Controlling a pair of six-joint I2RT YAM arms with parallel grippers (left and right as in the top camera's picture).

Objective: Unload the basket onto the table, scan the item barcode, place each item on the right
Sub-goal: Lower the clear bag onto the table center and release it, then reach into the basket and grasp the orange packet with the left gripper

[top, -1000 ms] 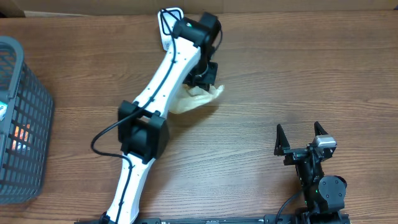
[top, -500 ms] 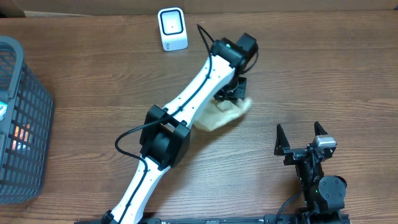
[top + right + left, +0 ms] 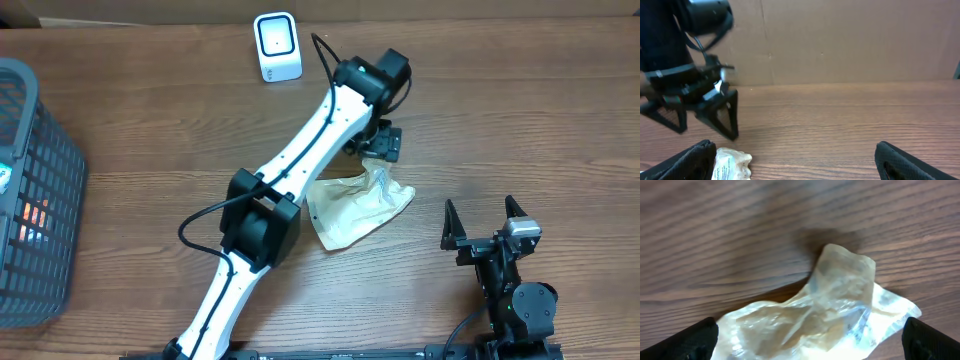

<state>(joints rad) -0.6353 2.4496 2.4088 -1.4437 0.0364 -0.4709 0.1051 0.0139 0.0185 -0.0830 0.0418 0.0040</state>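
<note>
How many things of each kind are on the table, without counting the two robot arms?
Plastic packet: 1
White barcode scanner: 1
Grey mesh basket: 1
Total: 3

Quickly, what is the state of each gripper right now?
Left gripper: open, holding nothing; the plastic bag lies loose beneath it.
Right gripper: open, empty.
</note>
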